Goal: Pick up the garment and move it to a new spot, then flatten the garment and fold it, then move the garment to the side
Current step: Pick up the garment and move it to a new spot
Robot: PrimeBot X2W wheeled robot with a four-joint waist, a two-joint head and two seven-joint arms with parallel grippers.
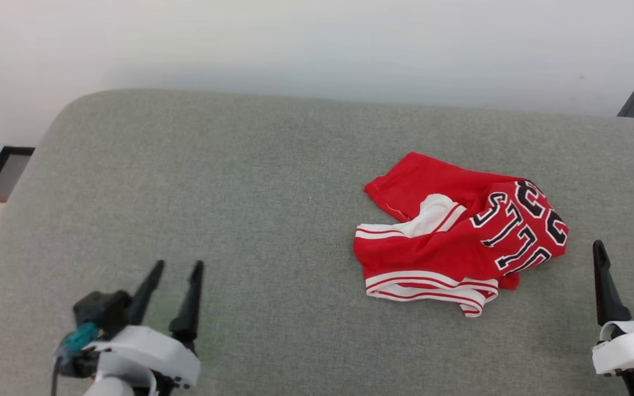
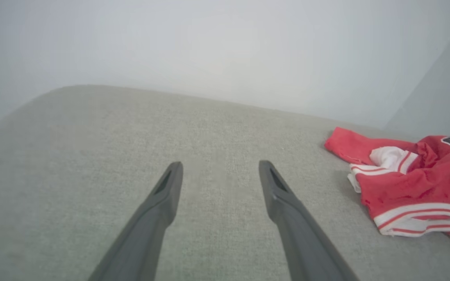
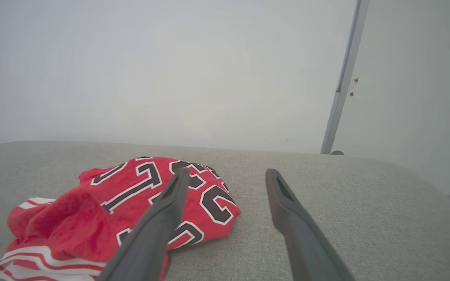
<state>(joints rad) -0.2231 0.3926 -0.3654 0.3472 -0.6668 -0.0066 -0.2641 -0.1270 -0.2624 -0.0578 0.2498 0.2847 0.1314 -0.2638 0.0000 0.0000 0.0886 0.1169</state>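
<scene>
One crumpled red jersey (image 1: pixel 460 242) lies bunched on the grey padded surface (image 1: pixel 240 181), right of centre, with its longer span running roughly left-right. It is just left of and slightly ahead of the right gripper (image 1: pixel 621 245), and well apart from the left gripper (image 1: pixel 178 265). Both grippers are spread wide with nothing held. The right arm looks best placed for the pick-up.

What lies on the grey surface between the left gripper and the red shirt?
Nothing; that stretch is bare. The head view shows plain grey surface from the left gripper to the garment.
</scene>
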